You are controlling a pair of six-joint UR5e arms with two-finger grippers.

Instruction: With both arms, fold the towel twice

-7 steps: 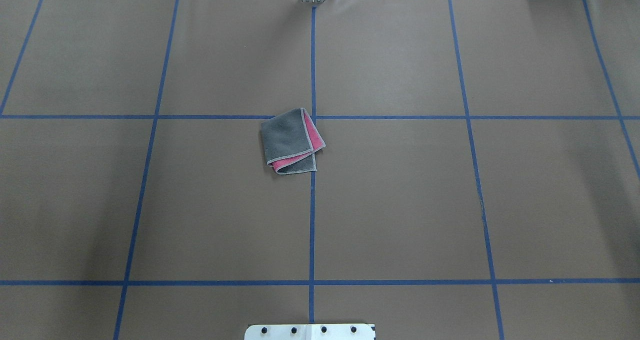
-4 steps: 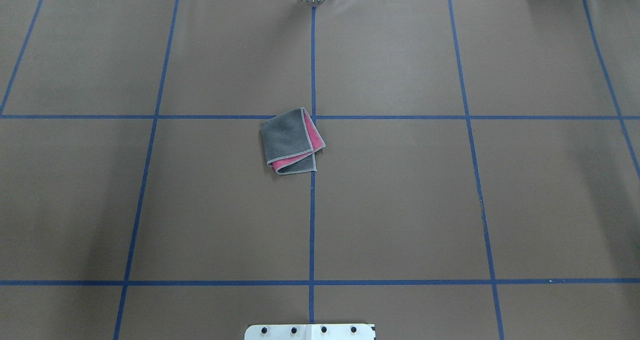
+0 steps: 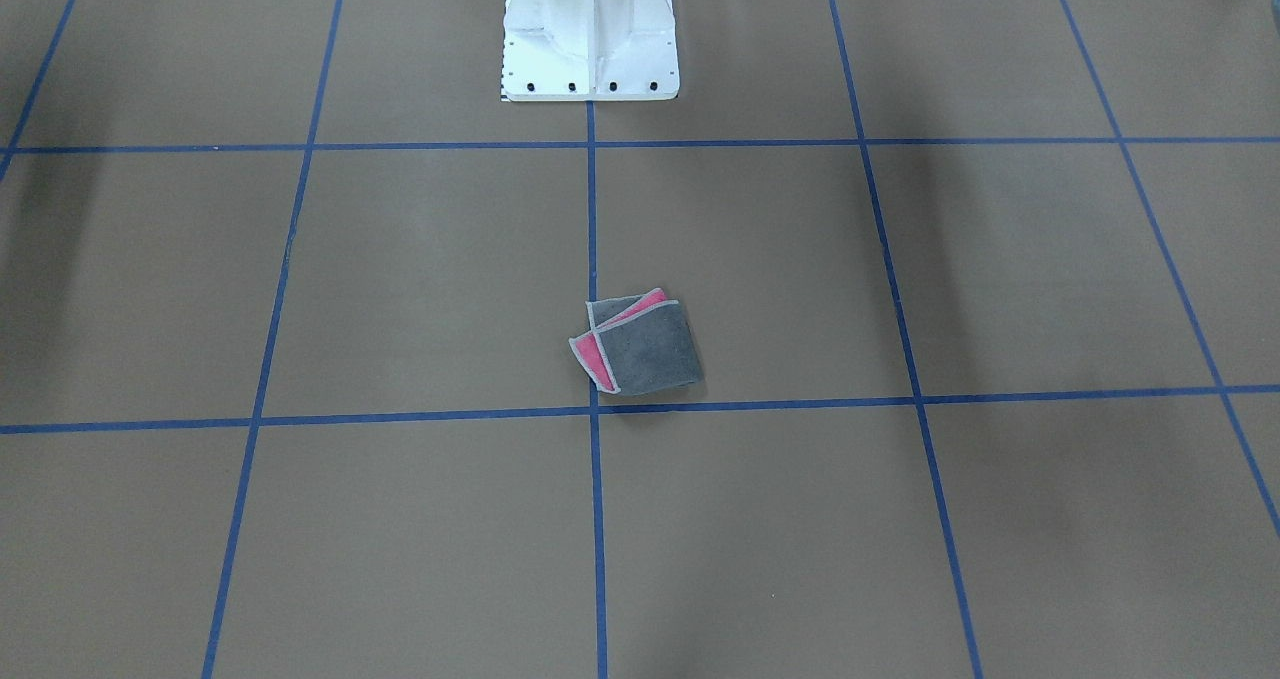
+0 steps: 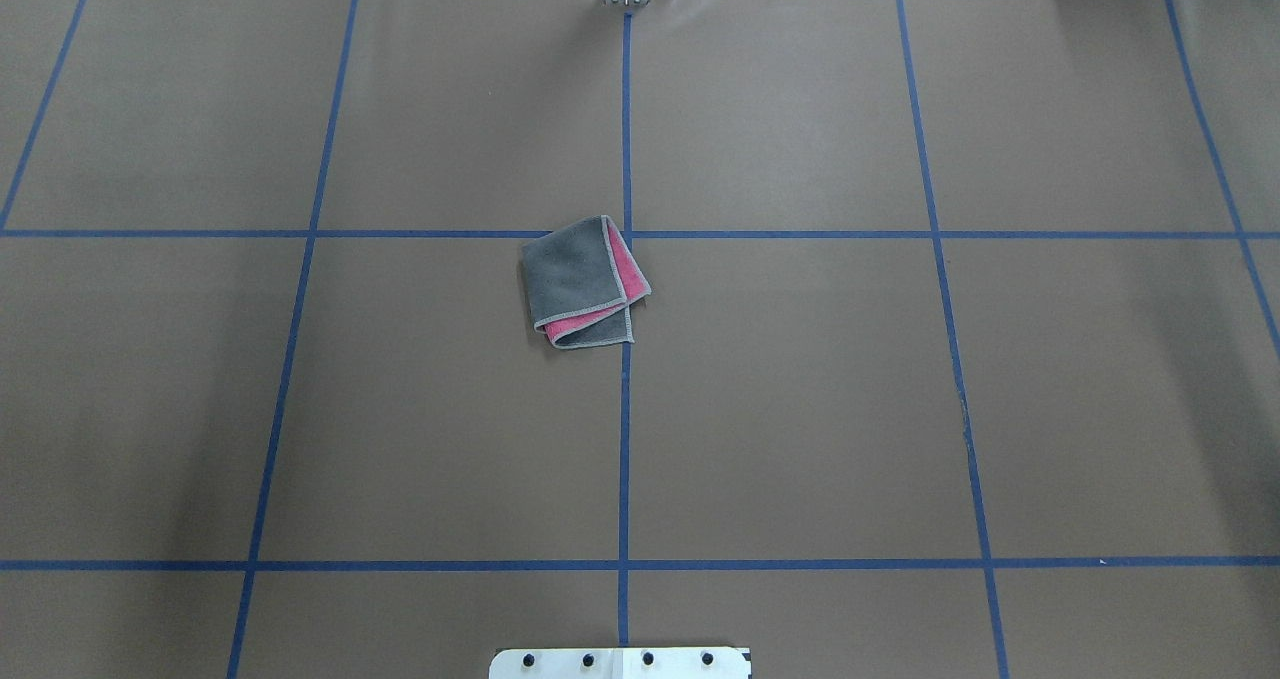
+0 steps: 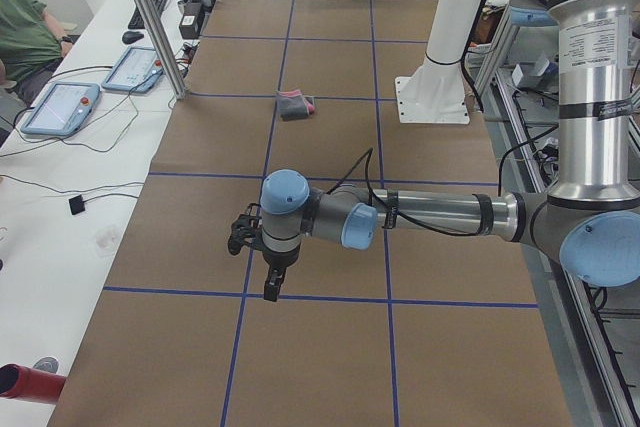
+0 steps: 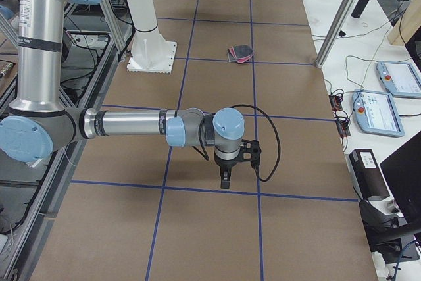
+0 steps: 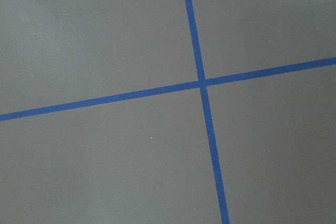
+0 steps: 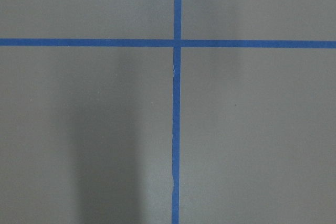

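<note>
Where blue tape (image 4: 627, 109) crosses, towel (image 4: 578, 279) lies

open worktop (image 4: 800, 409) surrounds the left gripper (image 5: 270, 285) and right gripper (image 6: 225, 179); the towel (image 4: 585, 281) and pedestal (image 5: 440, 67) stand well beyond each.

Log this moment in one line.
towel: folded, grey up, lying free | left arm: far from towel | right arm: far from towel

A brown paper-covered counter (image 4: 800, 409), gridded with blue tape lines (image 4: 624, 459), carries a folded terry towel (image 4: 575, 279), grey with pink edges showing. It lies flat, well apart from the left fingers (image 5: 270, 290) and the right fingers (image 6: 225, 179). A white bolted pedestal (image 3: 590, 39) stands on the counter too.
</note>
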